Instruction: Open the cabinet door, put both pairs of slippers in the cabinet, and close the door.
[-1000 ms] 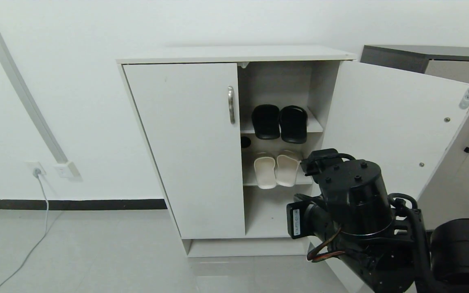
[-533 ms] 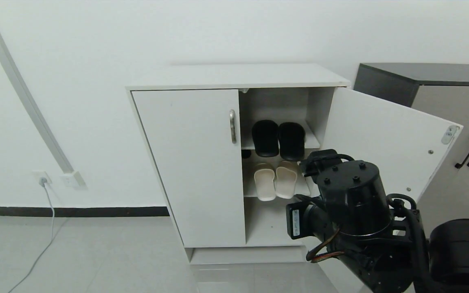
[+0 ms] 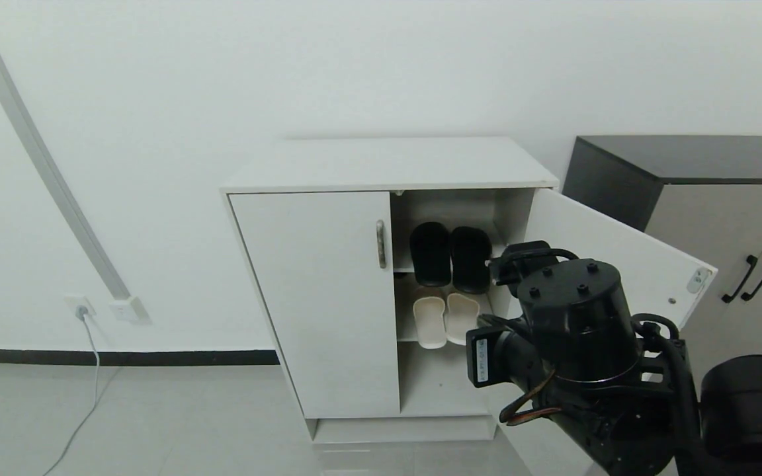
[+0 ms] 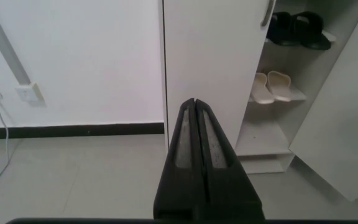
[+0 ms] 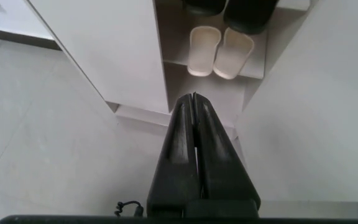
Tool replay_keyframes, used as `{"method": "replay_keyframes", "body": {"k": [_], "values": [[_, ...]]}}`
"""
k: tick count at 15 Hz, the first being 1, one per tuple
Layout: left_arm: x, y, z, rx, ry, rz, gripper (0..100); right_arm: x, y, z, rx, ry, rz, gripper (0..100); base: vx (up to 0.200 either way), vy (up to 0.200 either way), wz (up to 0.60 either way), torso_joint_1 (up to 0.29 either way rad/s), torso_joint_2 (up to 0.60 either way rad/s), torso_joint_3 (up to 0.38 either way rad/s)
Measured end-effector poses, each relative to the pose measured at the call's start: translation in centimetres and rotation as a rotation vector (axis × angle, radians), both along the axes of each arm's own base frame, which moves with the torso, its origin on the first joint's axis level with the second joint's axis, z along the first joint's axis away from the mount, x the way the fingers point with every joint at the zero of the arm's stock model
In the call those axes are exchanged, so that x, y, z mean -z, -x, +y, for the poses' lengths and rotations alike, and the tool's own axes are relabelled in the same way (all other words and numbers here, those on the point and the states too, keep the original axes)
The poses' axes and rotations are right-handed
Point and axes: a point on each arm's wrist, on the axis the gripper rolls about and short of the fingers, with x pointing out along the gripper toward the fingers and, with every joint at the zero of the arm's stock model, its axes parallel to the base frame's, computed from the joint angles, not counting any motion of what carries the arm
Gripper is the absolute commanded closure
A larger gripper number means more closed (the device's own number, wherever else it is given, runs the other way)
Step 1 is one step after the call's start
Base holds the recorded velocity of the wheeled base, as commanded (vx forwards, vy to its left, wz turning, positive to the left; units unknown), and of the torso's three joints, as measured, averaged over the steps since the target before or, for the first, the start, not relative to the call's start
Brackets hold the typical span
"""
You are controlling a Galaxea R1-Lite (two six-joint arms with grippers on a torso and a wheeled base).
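Door (image 3: 609,261) open, black slippers (image 3: 450,256) shelved above white slippers (image 3: 446,318).
My left tool (image 4: 194,106) and right tool (image 5: 194,98) are both pressed together, empty.

White cabinet (image 3: 315,297), black slippers (image 3: 430,254), cream slippers (image 3: 429,317)

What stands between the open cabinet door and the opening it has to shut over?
No loose thing does. The black slippers and white slippers lie inside the cabinet. The right pincer, shut, hangs in front of the opening beside the door, so it probably sits in the door's swing.
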Motion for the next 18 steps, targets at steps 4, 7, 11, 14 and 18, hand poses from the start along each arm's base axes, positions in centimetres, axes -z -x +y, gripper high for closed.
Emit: {"method": "replay_keyframes", "body": {"k": [4,7,11,14,18], "values": [[0.00,0.00,0.00,0.000,0.000,0.000,100,-0.02,0.10,-0.17,0.001,0.001,0.000,100,0.000,0.000,0.00,0.189,-0.50,-0.315],[0.00,0.00,0.00,0.000,0.000,0.000,100,0.01,0.10,-0.17,0.001,0.002,0.000,100,0.000,0.000,0.00,0.209,-0.52,-0.312],[0.00,0.00,0.00,0.000,0.000,0.000,100,0.10,0.11,-0.18,0.001,0.003,0.003,100,0.000,0.000,0.00,0.232,-0.55,-0.320],[0.00,0.00,0.00,0.000,0.000,0.000,100,0.18,0.13,-0.21,0.002,0.005,0.004,100,0.000,0.000,0.00,0.253,-0.57,-0.331],[0.00,0.00,0.00,0.000,0.000,0.000,100,0.22,0.14,-0.23,0.002,0.006,0.005,100,0.000,0.000,0.00,0.246,-0.55,-0.310]]}}
